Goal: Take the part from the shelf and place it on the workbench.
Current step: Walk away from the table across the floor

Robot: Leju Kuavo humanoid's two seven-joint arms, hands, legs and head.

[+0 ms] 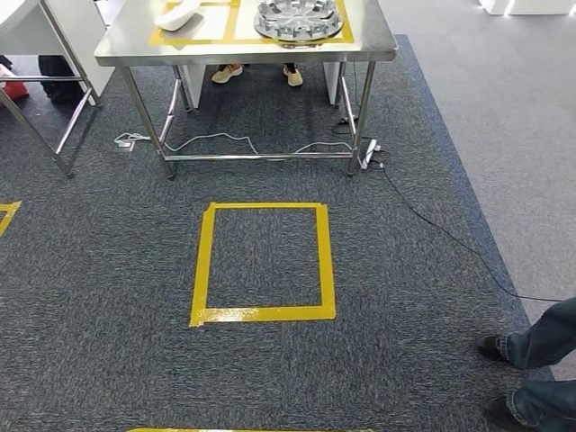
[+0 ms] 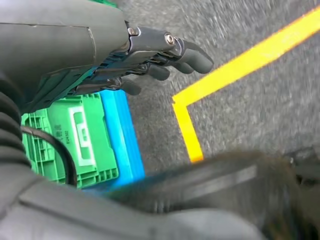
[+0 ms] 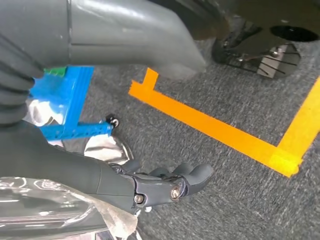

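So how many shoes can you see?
4: two tan shoes under the workbench at the far side, two dark shoes at the right edge. More may be hidden.

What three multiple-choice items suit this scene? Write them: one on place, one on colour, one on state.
1. The round metal part lies:
A. on the workbench
B. on a shelf
C. in a person's hand

2. The tape square on the carpet is:
A. blue
B. yellow
C. red

3. The left robot hand:
A. grips a part
B. holds nothing
C. presses a button

Key: A, the part sits on the steel top; B, the tape is plainly yellow; B, its fingers are stretched out over bare carpet.
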